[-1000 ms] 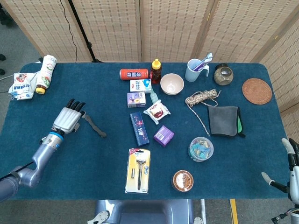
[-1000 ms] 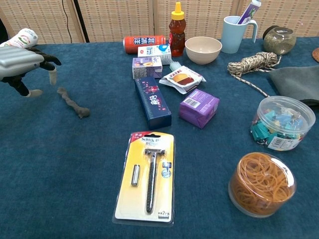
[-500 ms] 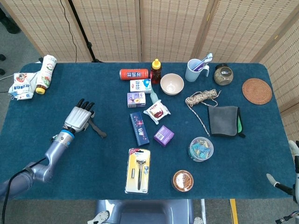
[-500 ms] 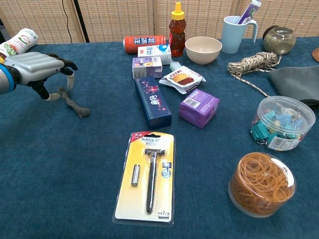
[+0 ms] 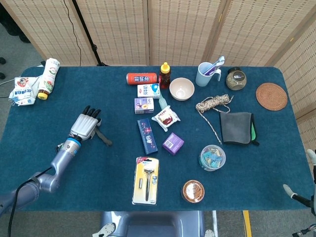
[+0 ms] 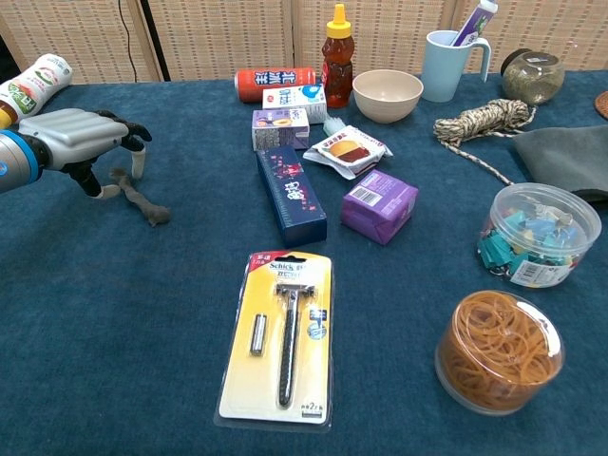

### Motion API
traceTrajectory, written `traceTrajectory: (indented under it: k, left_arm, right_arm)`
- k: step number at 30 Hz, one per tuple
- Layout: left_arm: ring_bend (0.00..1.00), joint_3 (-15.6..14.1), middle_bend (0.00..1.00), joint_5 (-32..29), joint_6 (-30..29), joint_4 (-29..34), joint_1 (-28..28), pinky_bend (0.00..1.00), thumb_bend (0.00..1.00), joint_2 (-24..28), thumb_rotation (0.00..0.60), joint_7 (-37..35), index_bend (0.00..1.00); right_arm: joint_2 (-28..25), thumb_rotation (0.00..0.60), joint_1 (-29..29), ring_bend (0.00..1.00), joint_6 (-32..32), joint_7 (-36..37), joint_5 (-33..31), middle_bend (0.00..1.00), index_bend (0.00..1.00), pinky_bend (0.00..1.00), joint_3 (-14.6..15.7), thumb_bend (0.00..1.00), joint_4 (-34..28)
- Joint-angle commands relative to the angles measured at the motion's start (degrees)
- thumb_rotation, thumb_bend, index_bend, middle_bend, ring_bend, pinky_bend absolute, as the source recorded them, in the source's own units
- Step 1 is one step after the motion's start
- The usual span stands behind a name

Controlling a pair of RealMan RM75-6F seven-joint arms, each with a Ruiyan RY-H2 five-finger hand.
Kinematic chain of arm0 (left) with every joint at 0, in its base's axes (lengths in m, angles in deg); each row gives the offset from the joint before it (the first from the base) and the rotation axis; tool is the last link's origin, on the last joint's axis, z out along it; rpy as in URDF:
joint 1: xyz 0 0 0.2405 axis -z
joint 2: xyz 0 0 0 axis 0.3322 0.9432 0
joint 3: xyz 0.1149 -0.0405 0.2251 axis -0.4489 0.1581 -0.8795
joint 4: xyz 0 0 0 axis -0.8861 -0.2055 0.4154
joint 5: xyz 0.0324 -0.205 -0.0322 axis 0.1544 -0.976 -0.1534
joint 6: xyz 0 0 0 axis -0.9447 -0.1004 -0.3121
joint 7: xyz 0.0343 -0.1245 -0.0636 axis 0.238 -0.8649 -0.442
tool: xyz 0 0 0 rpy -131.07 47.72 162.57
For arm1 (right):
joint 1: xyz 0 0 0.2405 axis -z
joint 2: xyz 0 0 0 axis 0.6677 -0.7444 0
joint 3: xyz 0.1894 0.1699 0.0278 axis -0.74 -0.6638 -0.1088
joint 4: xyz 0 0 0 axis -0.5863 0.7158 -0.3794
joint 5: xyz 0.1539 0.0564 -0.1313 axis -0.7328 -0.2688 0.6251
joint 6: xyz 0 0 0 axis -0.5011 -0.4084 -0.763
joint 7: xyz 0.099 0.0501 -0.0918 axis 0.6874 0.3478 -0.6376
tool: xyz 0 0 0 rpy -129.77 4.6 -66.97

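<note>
Your left hand [image 6: 81,142] moved right, now arched over grey strip [image 6: 142,202], fingers apart, nothing gripped. Right hand [image 5: 301,195] barely visible; open and empty.

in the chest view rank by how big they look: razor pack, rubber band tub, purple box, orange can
1. razor pack
2. rubber band tub
3. purple box
4. orange can

The pack and tub sit nearest the camera and the can farthest, so true sizes may differ.
</note>
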Motion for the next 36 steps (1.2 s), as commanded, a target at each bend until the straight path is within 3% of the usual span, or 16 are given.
traceTrajectory:
  k: [1, 20, 36]
  left_arm:
    - [0.11, -0.04, 0.12, -0.19, -0.01, -0.31, 0.07, 0.03, 0.35, -0.24, 0.600, -0.04, 0.44]
    - [0.13, -0.26, 0.13, -1.08, -0.02, -1.70, 0.30, 0.03, 0.37, -1.33, 0.600, 0.24, 0.50]
    - [0.17, 0.27, 0.16, -1.73, -0.36, 1.75, 0.24, 0.03, 0.57, 1.04, 0.600, -0.94, 0.59]
  right_arm:
    - [-0.02, 0.600, 0.03, 0.00, -0.02, 0.02, -0.03, 0.03, 0.08, 0.00, -0.02, 0.15, -0.01]
    - [-0.26, 0.600, 0.47, 0.00, 0.02, 0.10, -0.38, 0.03, 0.07, 0.00, -0.17, 0.15, -0.13]
    - [-0.28, 0.600, 0.59, 0.00, -0.03, 0.70, -0.04, 0.03, 0.07, 0.00, -0.24, 0.15, -0.02]
